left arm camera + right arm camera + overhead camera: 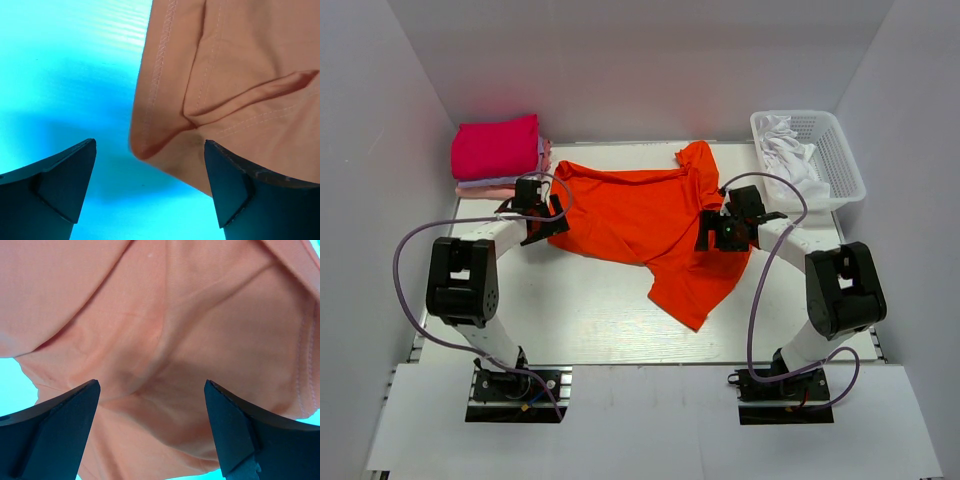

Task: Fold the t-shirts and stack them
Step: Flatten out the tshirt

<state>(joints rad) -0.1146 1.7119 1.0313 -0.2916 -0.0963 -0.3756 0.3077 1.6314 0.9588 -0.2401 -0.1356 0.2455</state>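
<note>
I saw my left pincer [150,146] and right pincer [152,385] gaping empty over the rumpled orange-red t-shirt [640,220] mid-bench, folded stack [498,150] at ten o'clock, and feared a pinch would catch doubled layers.

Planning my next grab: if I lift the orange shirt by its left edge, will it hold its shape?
Probably not: the orange shirt lies wrinkled and creased, so it should droop and bunch. It looks thin and light, likely easy to lift. Pushed across the table, it would probably ruck up rather than slide flat.
</note>
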